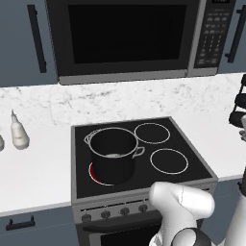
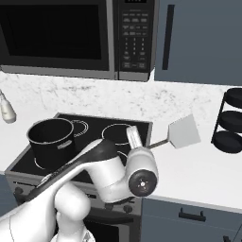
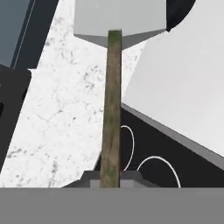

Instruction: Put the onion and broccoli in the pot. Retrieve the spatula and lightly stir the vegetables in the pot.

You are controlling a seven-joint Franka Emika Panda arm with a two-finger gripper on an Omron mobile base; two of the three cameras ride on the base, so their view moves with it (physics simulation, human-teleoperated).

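Note:
My gripper is shut on the thin dark handle of the spatula, whose pale flat blade points away from the hand. In the right base view the spatula hangs over the white counter just right of the stove, with my arm's wrist in front of the handle's near end. The black pot with a silvery rim stands on the stove's front left burner, well left of the spatula; it also shows as the pot. The onion and broccoli are hidden; the pot's inside is too dark to read.
The burner under the pot glows red. Other ring burners lie bare. A pale bottle stands on the left counter and a black tiered rack on the right counter. A microwave hangs above the stove.

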